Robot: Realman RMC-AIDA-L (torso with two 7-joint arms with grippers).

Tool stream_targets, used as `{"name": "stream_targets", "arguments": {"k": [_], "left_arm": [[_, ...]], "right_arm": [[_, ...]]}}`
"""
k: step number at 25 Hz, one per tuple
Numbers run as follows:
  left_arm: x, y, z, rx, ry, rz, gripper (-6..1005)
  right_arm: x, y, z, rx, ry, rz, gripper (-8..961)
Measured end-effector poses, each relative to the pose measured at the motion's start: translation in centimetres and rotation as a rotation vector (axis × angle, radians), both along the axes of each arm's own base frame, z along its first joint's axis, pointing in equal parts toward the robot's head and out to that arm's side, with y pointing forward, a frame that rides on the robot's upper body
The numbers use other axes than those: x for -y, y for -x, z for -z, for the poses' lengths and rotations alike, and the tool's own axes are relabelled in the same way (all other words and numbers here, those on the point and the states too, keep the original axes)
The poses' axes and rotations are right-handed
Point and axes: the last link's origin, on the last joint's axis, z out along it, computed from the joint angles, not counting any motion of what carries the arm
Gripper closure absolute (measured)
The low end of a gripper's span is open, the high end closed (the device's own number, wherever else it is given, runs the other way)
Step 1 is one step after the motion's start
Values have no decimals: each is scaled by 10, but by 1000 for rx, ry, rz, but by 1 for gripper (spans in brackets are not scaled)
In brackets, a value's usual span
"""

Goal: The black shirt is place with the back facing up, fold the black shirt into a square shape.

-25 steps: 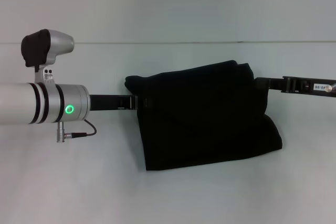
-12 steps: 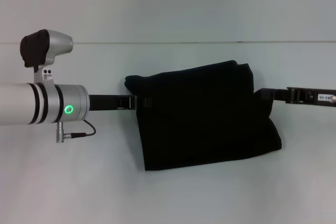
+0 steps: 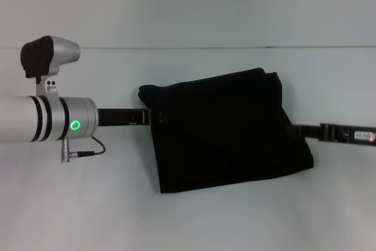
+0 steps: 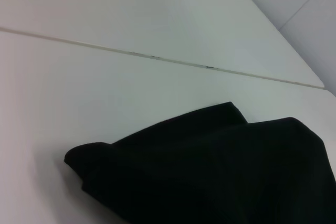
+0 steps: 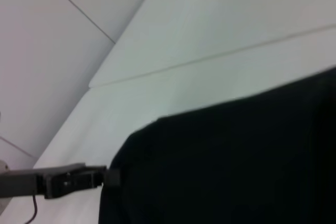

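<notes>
Black shirt (image 3: 226,130) folded into a rough, slightly skewed rectangle, lying mid-table (image 3: 188,216) on the white surface, far edge rumpled and raised, near edge flat. At its left edge, toward the far corner, the left gripper (image 3: 154,116) — thin dark fingers reaching in level from the silver wrist, tips meeting the cloth where a fold bunches; seemingly pinched on that edge, though black on black hides the closure, so cannot tell for certain. At the shirt's right edge, about mid-height, the right gripper (image 3: 299,129) — tips right at the hem, just beside or barely touching it, arm stretching off to the right; spread of those fingers also not readable. From the left wrist, only the shirt (image 4: 210,171) with a bunched corner on the table. From the right wrist, the shirt (image 5: 231,161) filling the near field, left gripper (image 5: 107,176) at its far edge.
</notes>
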Motion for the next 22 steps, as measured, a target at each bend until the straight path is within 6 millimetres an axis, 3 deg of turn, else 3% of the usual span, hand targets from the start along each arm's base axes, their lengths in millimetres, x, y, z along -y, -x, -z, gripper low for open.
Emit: {"name": "stream_targets", "arguments": {"k": [7,15,18,22], "left_arm": [[1,2,0,2,-4,-14,912],[1,2,2,10,-8,-23,912],[-1,2,1,4,-19,-25,913],[-9,0,-3,-9,-44,-23,913]], "right_arm": [[20,-25,-4,-27,-69,63,478],[34,-43,-31,-91,-260,35,305],[35,-41,-30,-88,-311,-21,240],[32,-35,-24,-78,-338,-63,242]]}}
